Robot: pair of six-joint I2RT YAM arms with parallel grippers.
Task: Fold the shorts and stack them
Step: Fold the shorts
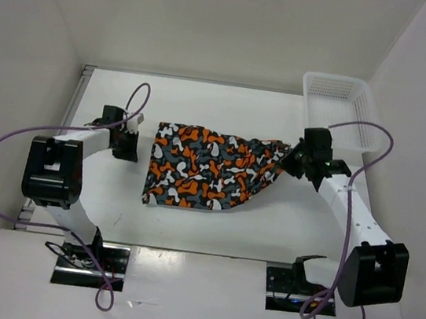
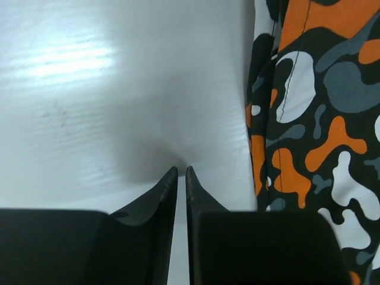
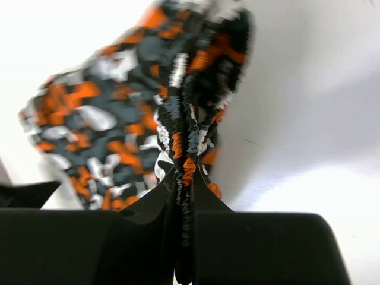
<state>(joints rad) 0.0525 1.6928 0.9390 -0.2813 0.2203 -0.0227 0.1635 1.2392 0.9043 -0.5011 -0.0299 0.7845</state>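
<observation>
My right jaws grip the gathered edge of the shorts [image 1: 211, 171] at their 3 o'clock end, ready to fold toward 9. They lie mid bench [image 1: 211, 227]. My left jaws wait there, nearly closed, empty.

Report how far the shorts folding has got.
Done: one fold; the shorts lie mostly flat on the table, folded in half lengthwise. In hand: the right pincer is shut on their bunched right edge. Left to do: folding and stacking; the left pincer sits closed and empty beside them.
</observation>
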